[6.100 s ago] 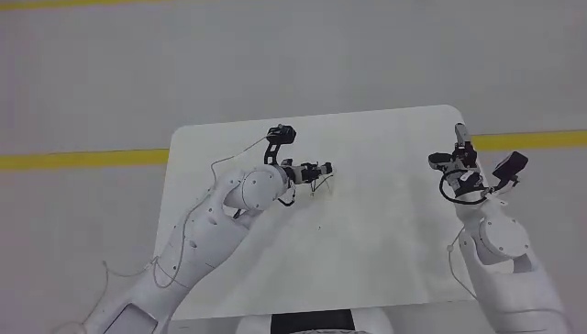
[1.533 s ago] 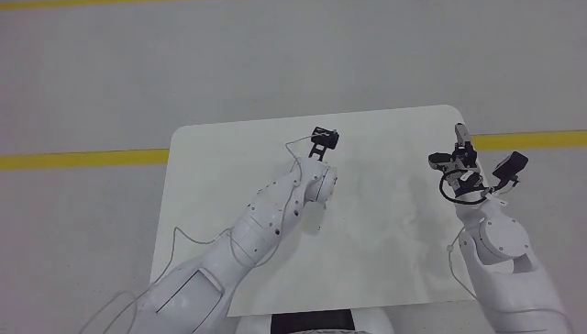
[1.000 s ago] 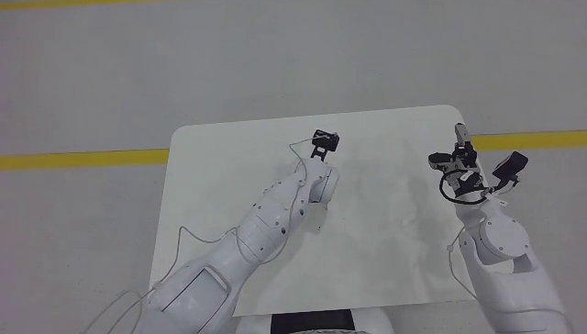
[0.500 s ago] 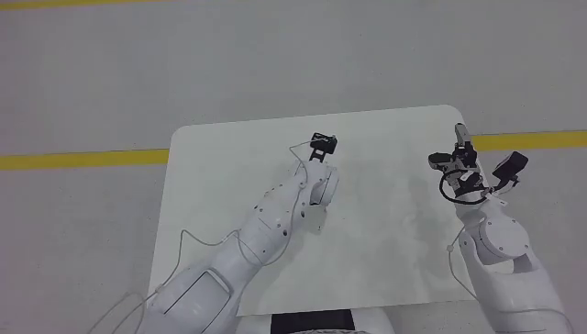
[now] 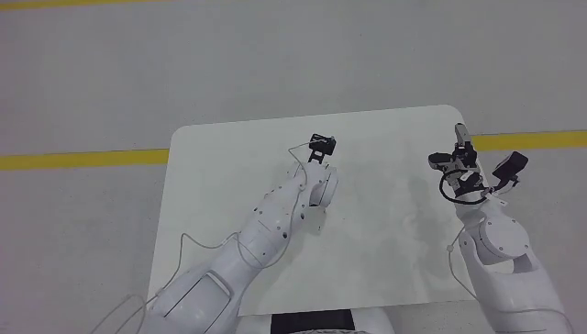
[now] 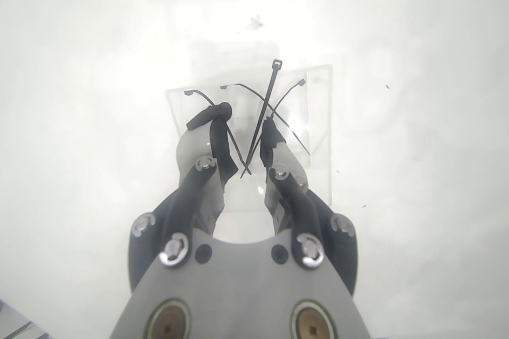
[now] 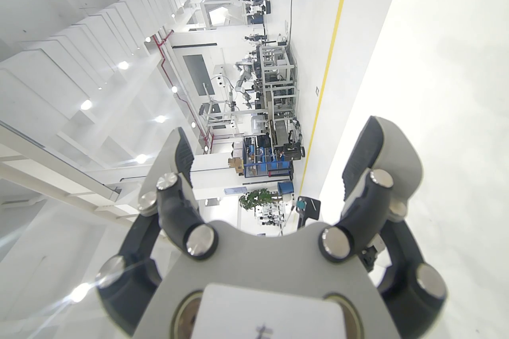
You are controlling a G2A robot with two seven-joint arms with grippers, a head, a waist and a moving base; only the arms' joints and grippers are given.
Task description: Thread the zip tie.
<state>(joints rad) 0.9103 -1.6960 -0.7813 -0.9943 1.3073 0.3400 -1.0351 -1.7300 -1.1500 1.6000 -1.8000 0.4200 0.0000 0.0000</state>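
left claw [image 6: 246, 118] closing, astride zip ties [image 6: 271, 89]

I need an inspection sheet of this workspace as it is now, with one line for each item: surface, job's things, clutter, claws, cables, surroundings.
Surface: white table, its bare part looks clean.
Job's things: several black zip ties lying crossed in a clear tray, some curved, none looped.
Clutter: a few small specks on the table near the tray.
Claws: left claw closing over the tray, with ties between its fingers; right claw open and empty, at the table's right edge.
Cables: thin pale cable by the left arm; black cable loop at the right wrist.
Surroundings: grey floor with yellow lines; machines in the hall.
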